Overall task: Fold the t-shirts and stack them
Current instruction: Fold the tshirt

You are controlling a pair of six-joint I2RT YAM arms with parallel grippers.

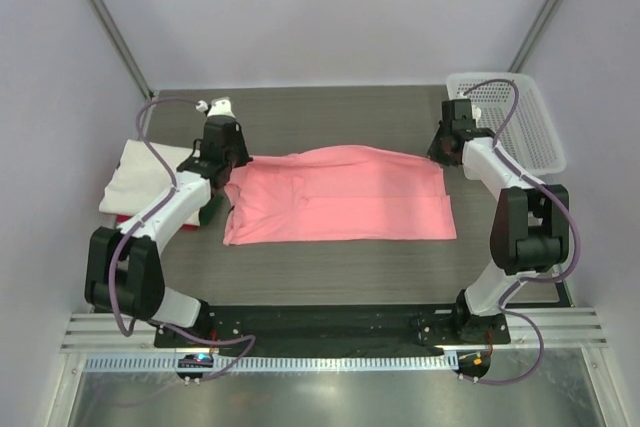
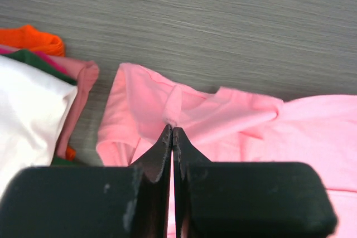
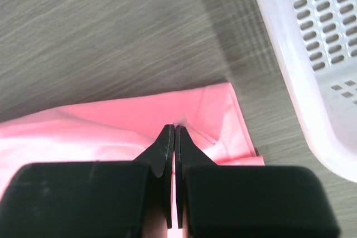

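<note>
The salmon-pink cotton t-shirt [image 1: 340, 197] is lying spread across the middle of the grey wood-grain worktop [image 1: 330, 112]. The left hand [image 2: 172, 132] is pinching a fold at its left end. The right hand [image 3: 175, 129] is pinching its far right corner, near the white plastic mesh basket [image 1: 520, 117]. A white folded t-shirt [image 1: 140, 172] is topping the stack at the left.

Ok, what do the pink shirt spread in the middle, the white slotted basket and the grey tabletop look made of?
The salmon-pink t-shirt: soft matte knit, probably cotton; it wrinkles and bunches. The white slotted basket: rigid moulded plastic, slight sheen, regular punched slots. The grey tabletop: matte wood-grain surface, perhaps laminate; fine streaks show, real wood not excluded.
</note>
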